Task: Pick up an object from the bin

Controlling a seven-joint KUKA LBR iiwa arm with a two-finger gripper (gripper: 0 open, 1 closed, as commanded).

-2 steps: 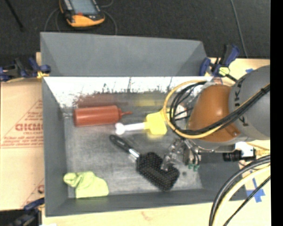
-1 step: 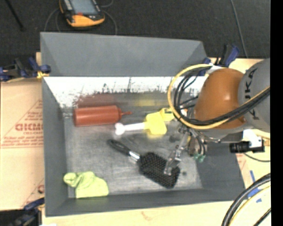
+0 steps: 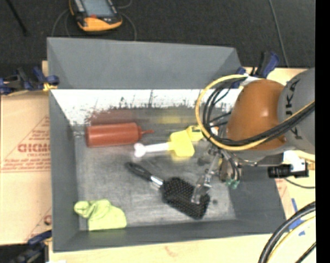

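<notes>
Camera view: gripper point(image 3: 201, 193) over one hairbrush point(image 3: 176, 191); one bottle point(image 3: 113, 134), one cloth point(image 3: 101, 213), one scoop point(image 3: 179, 143).

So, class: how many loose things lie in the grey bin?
4: a red bottle at the back left, a yellow tool mid-bin, a black brush near the front, a green cloth front left. The arm may hide more.

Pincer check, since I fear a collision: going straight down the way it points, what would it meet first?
Probably the black hairbrush, at its bristled head: the pincer hangs over the head's right end, in the front right part of the bin. The gap between them is unclear from above.
</notes>
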